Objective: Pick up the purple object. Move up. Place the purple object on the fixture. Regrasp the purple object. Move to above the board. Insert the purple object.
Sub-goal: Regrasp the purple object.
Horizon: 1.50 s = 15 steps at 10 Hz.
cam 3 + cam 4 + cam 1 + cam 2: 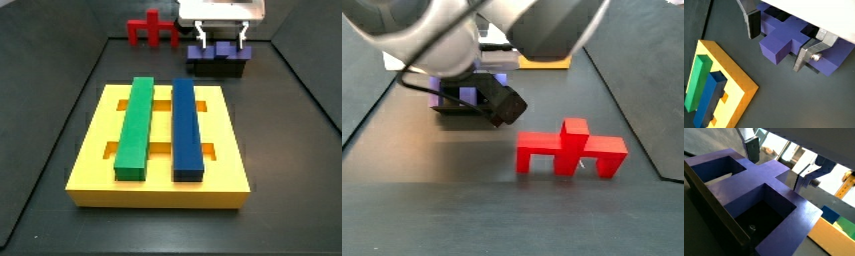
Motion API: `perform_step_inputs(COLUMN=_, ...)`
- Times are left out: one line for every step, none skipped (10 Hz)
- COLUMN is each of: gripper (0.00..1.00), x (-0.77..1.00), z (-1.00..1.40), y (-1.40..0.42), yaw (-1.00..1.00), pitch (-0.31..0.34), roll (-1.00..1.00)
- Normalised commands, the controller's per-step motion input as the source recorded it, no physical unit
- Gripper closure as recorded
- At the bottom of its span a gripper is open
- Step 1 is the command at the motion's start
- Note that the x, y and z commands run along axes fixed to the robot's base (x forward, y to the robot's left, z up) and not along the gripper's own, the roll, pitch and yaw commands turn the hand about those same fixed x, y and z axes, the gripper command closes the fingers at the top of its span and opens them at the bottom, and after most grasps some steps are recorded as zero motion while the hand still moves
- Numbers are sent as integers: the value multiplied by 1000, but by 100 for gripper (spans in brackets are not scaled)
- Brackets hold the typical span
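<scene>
At the far end of the tabletop, the pincer stands open around the purple object's central stub, over the fixture.

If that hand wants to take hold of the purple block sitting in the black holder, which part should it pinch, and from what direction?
Probably the middle stub of the purple block, coming down at a slant from above. The block sits on the black holder with the stub pointing up, and open notches on each side leave room for the flat fingers. The hand already straddles that stub in both wrist views; it is not pinching yet.
</scene>
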Motion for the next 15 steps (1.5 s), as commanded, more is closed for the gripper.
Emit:
perform_step_inputs(gripper=0, x=49, z=74, y=0, yaw=49, pitch=0, roll=329)
perform_step_inputs(gripper=0, x=20, z=83, y=0, yaw=57, pitch=0, roll=340)
perform_step_inputs(gripper=0, x=0, z=91, y=0, yaw=63, pitch=0, roll=386)
perform_step_inputs(gripper=0, x=0, z=129, y=0, yaw=63, pitch=0, roll=431)
perform_step_inputs(gripper=0, x=46, z=260, y=0, yaw=11, pitch=14, roll=423)
perform_step_inputs(gripper=0, x=0, z=291, y=0, yaw=11, pitch=29, roll=471)
perform_step_inputs(gripper=0, x=0, z=237, y=0, yaw=34, pitch=51, roll=577)
perform_step_inputs(gripper=0, x=0, z=177, y=-23, yaw=74, pitch=66, roll=689)
perform_step_inputs(gripper=0, x=0, z=157, y=-3, yaw=111, pitch=89, roll=769)
perform_step_inputs(gripper=0, x=0, z=140, y=-31, yaw=143, pitch=143, roll=929)
perform_step_inputs(gripper=0, x=0, z=111, y=-54, yaw=166, pitch=166, roll=1000)
perform_step_inputs(gripper=0, x=0, z=71, y=-74, yaw=174, pitch=171, roll=1000)
perform_step_inputs(gripper=0, x=0, z=57, y=-91, yaw=177, pitch=209, roll=1000)
perform_step_inputs(gripper=0, x=0, z=63, y=-97, yaw=174, pitch=229, roll=1000)
perform_step_inputs(gripper=0, x=0, z=49, y=-94, yaw=171, pitch=229, roll=1000)
